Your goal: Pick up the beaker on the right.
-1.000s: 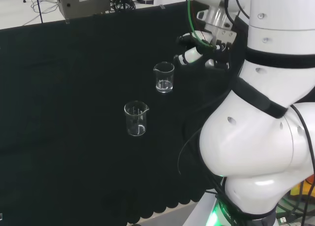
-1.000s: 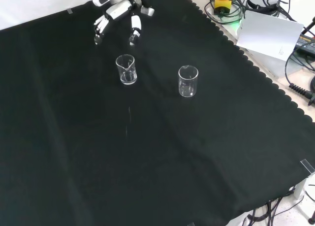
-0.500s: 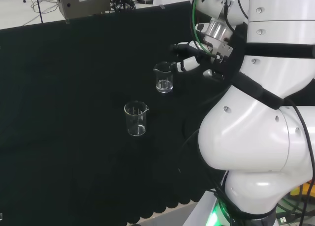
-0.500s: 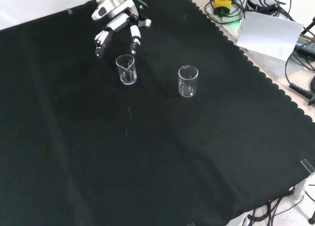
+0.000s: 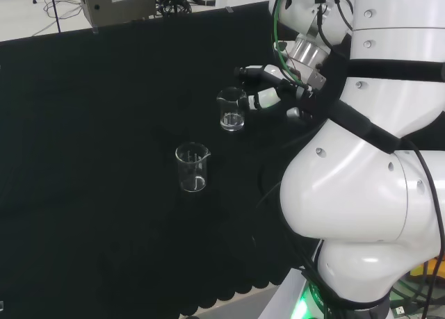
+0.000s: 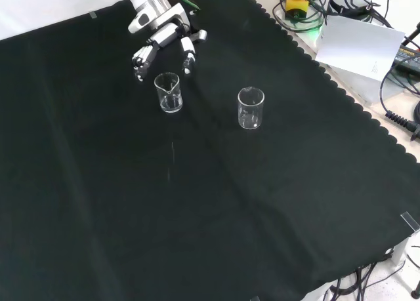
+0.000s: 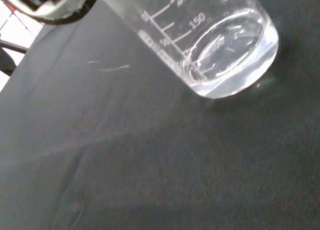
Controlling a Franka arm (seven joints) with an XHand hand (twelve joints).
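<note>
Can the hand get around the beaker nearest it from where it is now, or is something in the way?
Probably yes. The hand hangs open just behind the near beaker, fingers spread to either side of its rim. The other beaker stands well apart on the cloth, and nothing lies between.

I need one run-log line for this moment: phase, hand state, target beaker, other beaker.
phase: approach | hand: open, beside target, no grasp | target beaker: upright on cloth | other beaker: upright, apart

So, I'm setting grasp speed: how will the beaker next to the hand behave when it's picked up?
The beaker looks clear and holds only a little liquid, so it is probably light and fragile. Its smooth wall may slip against the fingers. Standing tall on cloth, it could tip if the hand nudges it.
</note>
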